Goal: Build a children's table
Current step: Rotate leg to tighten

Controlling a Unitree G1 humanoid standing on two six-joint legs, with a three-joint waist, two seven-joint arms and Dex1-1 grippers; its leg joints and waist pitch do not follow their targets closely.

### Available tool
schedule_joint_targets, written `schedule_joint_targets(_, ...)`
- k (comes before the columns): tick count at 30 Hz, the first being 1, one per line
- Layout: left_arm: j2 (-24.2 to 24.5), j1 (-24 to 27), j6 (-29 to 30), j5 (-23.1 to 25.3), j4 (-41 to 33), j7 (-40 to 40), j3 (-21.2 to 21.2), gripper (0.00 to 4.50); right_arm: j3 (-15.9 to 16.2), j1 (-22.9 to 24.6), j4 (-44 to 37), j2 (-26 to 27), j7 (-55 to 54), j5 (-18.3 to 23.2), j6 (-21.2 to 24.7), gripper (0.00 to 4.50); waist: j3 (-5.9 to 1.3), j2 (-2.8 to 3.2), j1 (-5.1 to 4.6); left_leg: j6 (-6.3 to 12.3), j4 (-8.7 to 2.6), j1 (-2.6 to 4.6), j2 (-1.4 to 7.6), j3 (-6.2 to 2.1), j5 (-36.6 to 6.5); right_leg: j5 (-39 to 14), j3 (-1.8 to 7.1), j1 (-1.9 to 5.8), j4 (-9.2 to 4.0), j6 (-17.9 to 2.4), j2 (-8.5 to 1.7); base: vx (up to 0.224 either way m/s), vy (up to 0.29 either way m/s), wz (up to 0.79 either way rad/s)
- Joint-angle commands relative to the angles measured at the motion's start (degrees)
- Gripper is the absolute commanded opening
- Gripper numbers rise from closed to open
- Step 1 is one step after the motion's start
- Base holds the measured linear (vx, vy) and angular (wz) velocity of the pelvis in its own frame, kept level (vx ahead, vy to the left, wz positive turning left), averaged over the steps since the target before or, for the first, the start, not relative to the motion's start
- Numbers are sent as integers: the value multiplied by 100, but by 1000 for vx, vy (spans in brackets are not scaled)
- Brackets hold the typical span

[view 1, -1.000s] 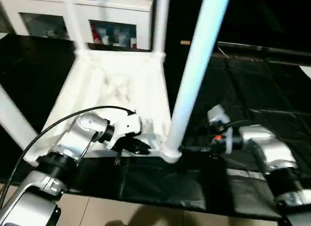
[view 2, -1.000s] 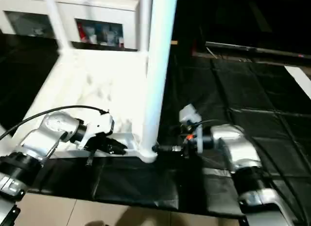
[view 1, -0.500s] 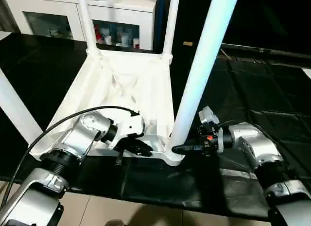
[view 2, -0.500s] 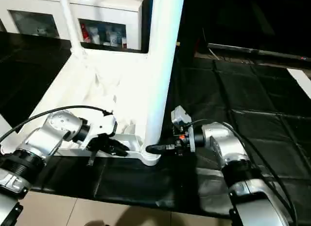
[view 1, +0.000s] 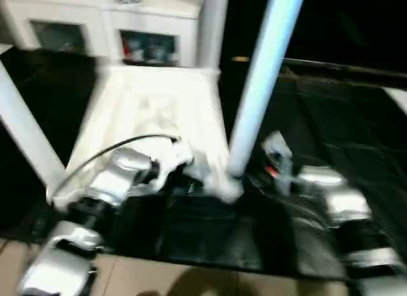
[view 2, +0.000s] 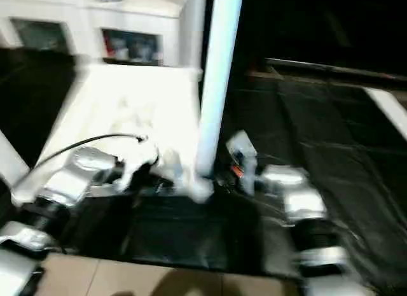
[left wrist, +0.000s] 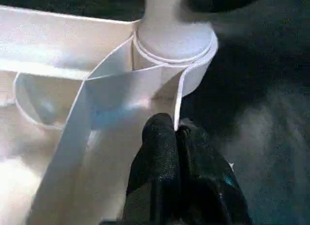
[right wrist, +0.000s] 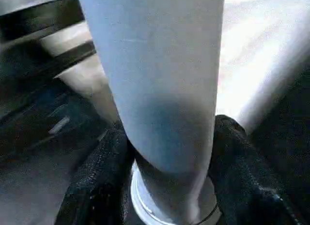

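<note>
The children's table (view 1: 159,111) lies upside down on a black mat, its ribbed underside facing up and its white legs standing upright. At the front right corner rises the near leg (view 1: 261,86). My right gripper (right wrist: 167,152) is at this leg's base, with one black finger (right wrist: 101,167) pressed against each side of it. My left gripper (left wrist: 177,133) is shut at the front frame wall (left wrist: 179,94), right beside that corner socket, and the thin wall's edge runs in between its fingertips. Both silver forearms reach in from the front.
A white glass-door cabinet (view 1: 152,28) stands behind the table. Three more legs (view 1: 22,137) (view 1: 210,28) rise at the left and the back. The black mat (view 1: 331,111) spreads to the right. Tan floor (view 1: 191,280) lies in front of it.
My right gripper has moved in to the base of the near leg and narrowed around it. The left gripper has stayed at the frame wall. The head camera has shifted.
</note>
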Motion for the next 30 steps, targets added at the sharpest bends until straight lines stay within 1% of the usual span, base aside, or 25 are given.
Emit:
schedule_joint_targets(1,-721,-244,99,-228,-19,697,43,0,458,-141,326,598,-692,-187,398,195,-339,78,9,-258,-475,-42,67,-88,-1682,-2709,196,293,-547,-638,-391,0,0,0)
schedule_joint_targets(2,-894,-301,132,-205,72,1026,117,0,441,-221,372,751,-1062,-256,475,195,-345,49,-35,-221,-461,-41,60,-74,-1619,-2631,196,275,-572,-625,-373,0,0,0)
schedule_joint_targets(3,-894,-301,132,-205,72,1026,117,0,441,-221,372,751,-1062,-256,475,195,-345,45,-45,-152,-441,1,55,-57,-1646,-2551,208,234,-589,-661,-357,0,0,0)
schedule_joint_targets(4,-1059,-345,107,-168,137,1331,156,0,419,-320,443,909,-1444,-289,608,195,-342,54,-53,-101,-443,-8,55,-50,-1638,-2433,218,232,-587,-705,-349,0,0,0)
schedule_joint_targets(5,-1059,-345,107,-168,137,1331,156,0,419,-320,443,909,-1444,-289,608,195,-342,54,-53,-101,-443,-8,55,-50,-1638,-2433,218,232,-587,-705,-349,0,0,0)
schedule_joint_targets(6,-1116,-344,126,-144,115,1387,153,0,409,-342,436,990,-1564,-314,689,195,-353,50,-45,-38,-446,-2,68,-39,-1557,-2108,229,234,-562,-791,-335,0,0,0)
schedule_joint_targets(7,-1156,-340,166,-119,81,1425,161,0,399,-344,403,1062,-1643,-341,753,195,-351,53,-47,-25,-448,-5,68,-37,-1539,-2027,231,235,-551,-818,-332,0,0,0)
schedule_joint_targets(8,-1166,-335,190,-103,55,1431,167,0,408,-332,361,1095,-1673,-378,771,195,-356,46,-43,-2,-451,-19,65,-33,-1472,-1909,232,252,-538,-841,-330,0,0,0)
schedule_joint_targets(9,-1175,-334,215,-88,35,1443,176,0,412,-319,317,1124,-1706,-419,785,229,-359,39,-43,5,-453,-24,64,-31,-1436,-1853,233,261,-532,-846,-327,0,0,0)
schedule_joint_targets(10,-1128,-308,266,-82,-40,1413,199,0,424,-273,204,1160,-1659,-386,853,264,-353,46,-39,32,-460,-20,69,-29,-1434,-1848,234,265,-535,-850,-335,0,0,0)
schedule_joint_targets(12,-1077,-287,287,-79,-76,1380,204,0,445,-255,161,1148,-1653,-364,869,266,-346,47,-43,29,-466,-15,72,-26,-1476,-1908,236,259,-546,-834,-332,0,0,0)
schedule_joint_targets(14,-1014,-278,254,-81,-71,1332,184,0,447,-246,141,1094,-1628,-338,833,286,-341,47,-47,12,-475,-10,80,-32,-1540,-1996,235,251,-556,-822,-344,0,0,0)
schedule_joint_targets(16,-841,-248,194,-54,-86,1155,122,0,423,-194,62,929,-1405,-283,631,308,-339,63,-50,-5,-485,-9,86,-40,-1573,-2019,236,249,-555,-806,-345,0,0,0)
schedule_joint_targets(19,-721,-222,132,-23,-104,1024,75,0,387,-158,-3,809,-1283,-260,592,332,-343,62,-56,4,-485,-8,88,-38,-1600,-1930,242,247,-558,-821,-349,0,0,0)
schedule_joint_targets(20,-589,-198,95,-15,-124,852,43,0,364,-113,-69,611,-1055,-243,514,332,-355,46,-54,28,-479,-16,89,-34,-1502,-1780,245,270,-531,-867,-348,0,0,0)
schedule_joint_targets(21,-454,-183,13,-3,-136,656,0,0,317,-54,-200,420,-704,-128,557,344,-355,47,-41,83,-472,-12,95,-24,-1451,-1666,251,273,-528,-890,-346,0,0,0)
schedule_joint_targets(22,-314,-172,-68,17,-134,451,-56,0,367,34,-364,173,-223,-34,561,344,-353,56,-27,105,-468,-9,95,-19,-1427,-1601,255,268,-527,-900,-342,0,0,0)
schedule_joint_targets(23,-229,-165,-183,34,-124,312,-98,0,437,95,-465,4,107,5,526,353,-365,54,4,171,-455,-5,99,-10,-1351,-1435,261,282,-513,-937,-342,0,0,0)
schedule_joint_targets(24,-131,-145,-259,20,-128,105,-141,0,525,166,-562,-212,484,29,467,353,-362,52,42,210,-453,-17,104,-6,-1265,-1320,259,291,-500,-976,-347,0,0,0)
schedule_joint_targets(25,-81,-133,-301,10,-130,-10,-163,0,570,203,-611,-326,682,40,434,364,-369,54,63,217,-442,-8,111,0,-1221,-1215,259,282,-482,-1036,-347,0,0,0)
schedule_joint_targets(26,14,-121,-440,12,-108,-181,-194,0,519,205,-605,-494,879,79,379,377,-368,48,61,218,-441,-17,107,3,-1197,-1182,259,284,-480,-1069,-350,0,0,0)
schedule_joint_targets(27,71,-122,-533,14,-81,-284,-219,0,467,196,-579,-603,1001,104,334,384,-376,32,64,218,-440,-35,100,-1,-1163,-1188,252,309,-464,-1071,-349,0,0,0)
schedule_joint_targets(29,200,-122,-591,-8,-38,-536,-274,0,393,174,-524,-834,1280,143,241,388,-368,45,63,211,-443,-26,109,-5,-1187,-1261,248,292,-474,-1086,-357,0,0,0)
schedule_joint_targets(30,283,-121,-743,-3,-3,-704,-323,0,383,168,-496,-977,1476,152,175,406,-378,46,77,206,-429,0,122,3,-1187,-1189,255,280,-463,-1147,-354,0,0,0)
